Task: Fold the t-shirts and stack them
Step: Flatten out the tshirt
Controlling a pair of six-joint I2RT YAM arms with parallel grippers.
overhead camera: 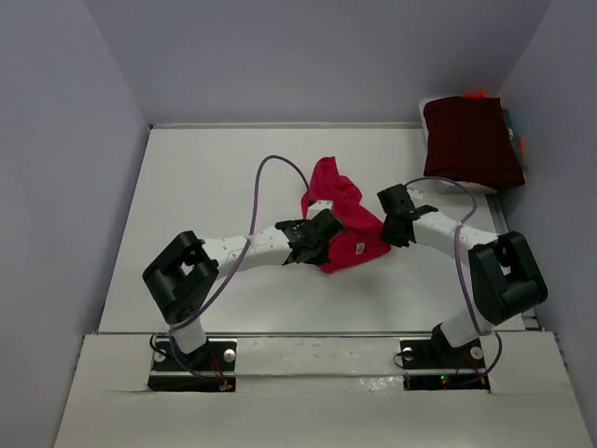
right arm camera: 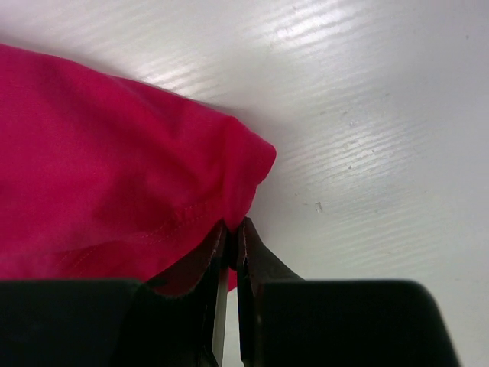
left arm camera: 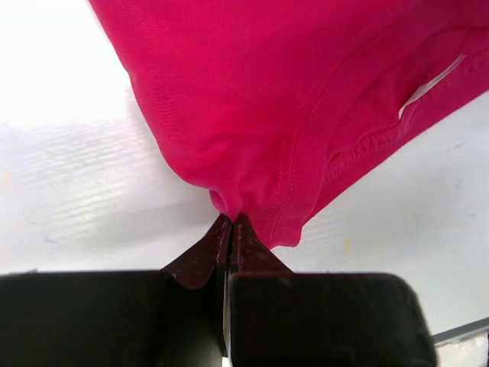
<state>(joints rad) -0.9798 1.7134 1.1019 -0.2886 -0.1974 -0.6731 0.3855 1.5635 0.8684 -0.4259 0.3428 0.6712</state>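
I am clamping both sets of jaws shut on the crimson t-shirt [left arm camera: 267, 99], my left gripper [left arm camera: 231, 222] biting a stitched fold and my right gripper [right arm camera: 231, 225] a hemmed corner. The cloth is bunching in a heap between my two grips, so I judge this to be the spreading step, calling next for lifting and drawing apart to flatten it. The folded maroon t-shirt [overhead camera: 471, 140] is lying well beyond my right jaws, out of the way; only the purple cable [overhead camera: 266, 173] looping near my left wrist might snag.
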